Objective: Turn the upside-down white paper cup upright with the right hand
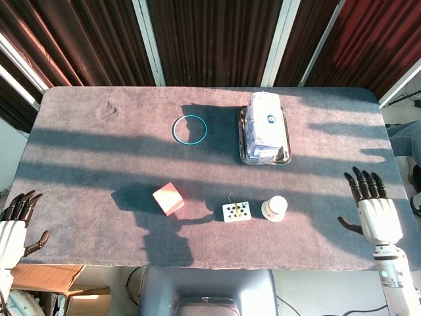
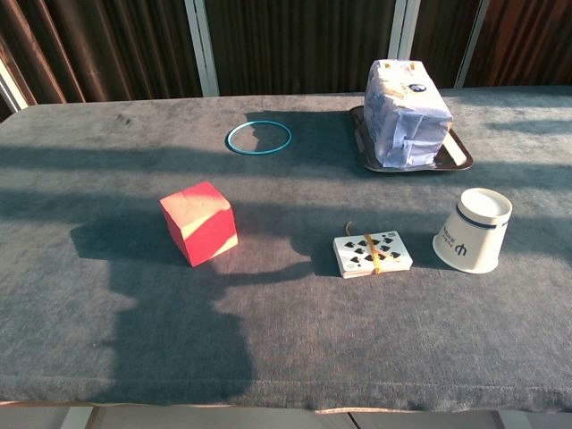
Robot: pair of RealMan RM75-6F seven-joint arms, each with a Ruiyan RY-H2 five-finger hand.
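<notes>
- The left hand (image 1: 14,227) is cut off by the frame's left edge in the head view; its fingers are spread and hold nothing.
- The right hand (image 1: 375,210) sits at the table's right edge, palm down, fingers spread apart and empty, well apart from the cup.
- Neither hand appears in the chest view.
- The cup (image 2: 473,230) stands upside down on the table (image 2: 286,349), near its front right, just right of a deck of cards (image 2: 373,254) bound with a band.
- Only the chest view shows a dark logo and small print on the cup's side; the print is too small to read.
- A wrapped package (image 2: 407,121) sits on a metal tray (image 2: 451,157) at the back; its label is unreadable.
- A red cube (image 2: 198,222) and a teal ring (image 2: 258,138) lie further left.
</notes>
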